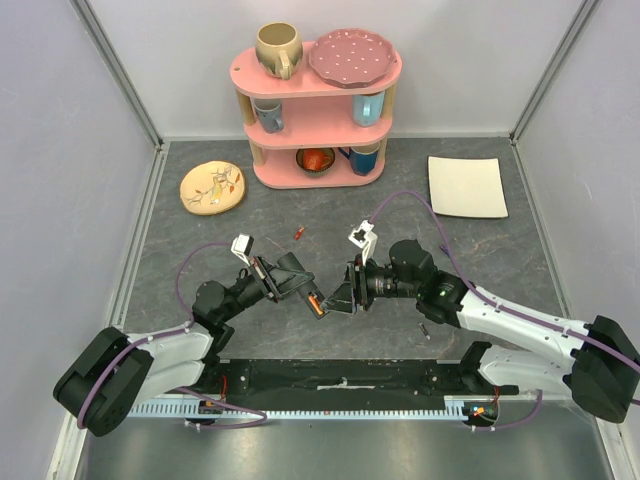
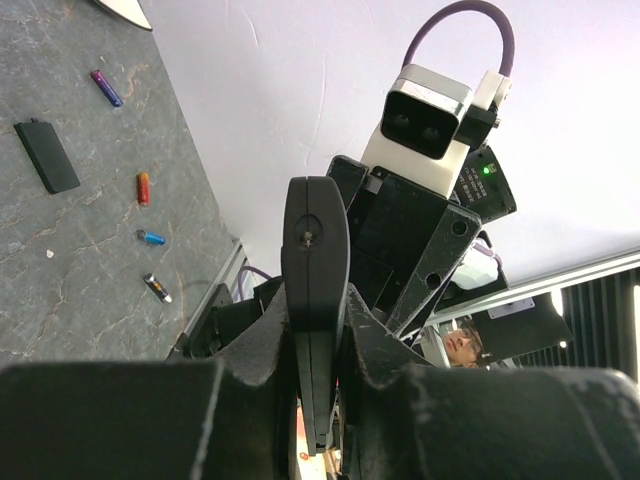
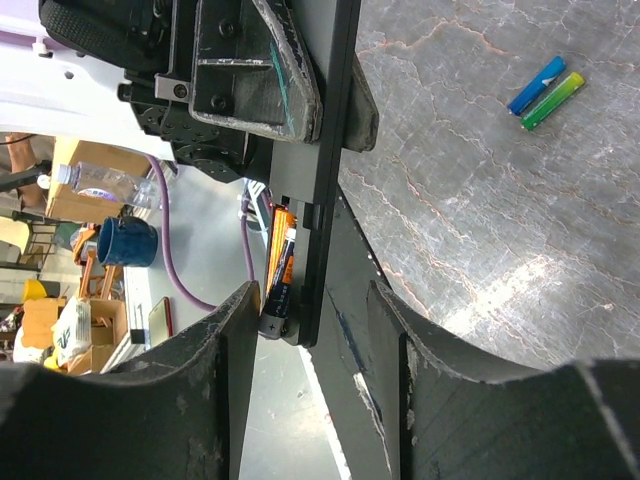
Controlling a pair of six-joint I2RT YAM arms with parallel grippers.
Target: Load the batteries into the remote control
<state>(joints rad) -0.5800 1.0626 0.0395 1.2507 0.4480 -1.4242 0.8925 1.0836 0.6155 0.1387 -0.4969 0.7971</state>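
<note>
Remote control: a slim black bar held above the grey table, midway between my two arms, pinched edge-on in my left gripper, which is clamped tight on it. Both arms reach in from the near edge and bend toward each other, fingertips almost meeting at the centre. My right gripper faces the left one, its jaws standing apart on either side of the remote's free end, not pressing on it.

Only the top view shows the pink shelf at the back, with a beige mug and a pink plate on top and cups on the tiers below.

Only the left wrist view shows a flat black rectangular piece lying on the table, with four loose batteries near it: purple, orange, blue and dark grey.

The right wrist and top views both show the remote's recessed slot, with an orange-and-black battery sitting in it; only the right wrist view shows a blue battery and a green battery lying just beside each other on the table
</note>
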